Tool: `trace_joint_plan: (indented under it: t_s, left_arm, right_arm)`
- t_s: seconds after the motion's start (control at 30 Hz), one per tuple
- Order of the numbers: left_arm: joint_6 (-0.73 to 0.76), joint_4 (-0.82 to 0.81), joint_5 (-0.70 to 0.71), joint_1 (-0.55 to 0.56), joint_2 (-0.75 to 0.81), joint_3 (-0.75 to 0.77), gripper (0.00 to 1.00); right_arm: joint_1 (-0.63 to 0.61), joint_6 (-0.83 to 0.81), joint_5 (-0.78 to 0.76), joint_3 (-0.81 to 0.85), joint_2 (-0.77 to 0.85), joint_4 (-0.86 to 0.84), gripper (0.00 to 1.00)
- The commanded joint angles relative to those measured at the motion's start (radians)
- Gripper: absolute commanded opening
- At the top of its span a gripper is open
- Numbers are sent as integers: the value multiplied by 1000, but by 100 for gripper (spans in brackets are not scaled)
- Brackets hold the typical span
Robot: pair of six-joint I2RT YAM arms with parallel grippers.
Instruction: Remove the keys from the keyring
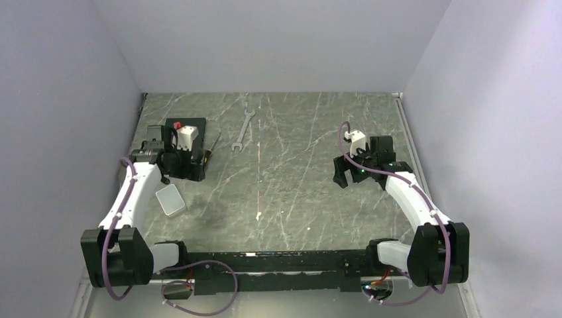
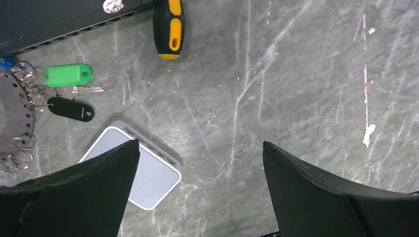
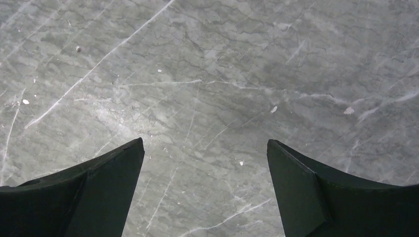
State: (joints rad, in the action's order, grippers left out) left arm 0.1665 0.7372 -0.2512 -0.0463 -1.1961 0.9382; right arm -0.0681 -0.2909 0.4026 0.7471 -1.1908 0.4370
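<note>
Reach stage: nothing gripped. Jaws of the left gripper (image 2: 200,145) wide apart, hovering over the right edge of the white box (image 2: 148,182); right gripper (image 3: 205,143) likewise spread, far right of it. Just up-left of the box, seen from the left wrist: the keyring (image 2: 14,116) and the keys (image 2: 68,75). Next, likely: swing left, pin the keyring, pinch the green-headed key.

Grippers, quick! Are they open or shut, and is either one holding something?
Left gripper: open, holding nothing.
Right gripper: open, holding nothing.
</note>
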Motion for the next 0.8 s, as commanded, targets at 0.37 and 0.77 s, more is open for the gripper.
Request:
trace_joint_plan:
  t_s: [0.37, 0.77]
  left_arm:
    - [253, 201, -59, -237, -228, 219, 99]
    - [285, 160, 53, -491, -235, 162, 97]
  right_arm:
    - [-1, -28, 23, 37, 3, 7, 100]
    - [-3, -30, 46, 45, -8, 18, 100]
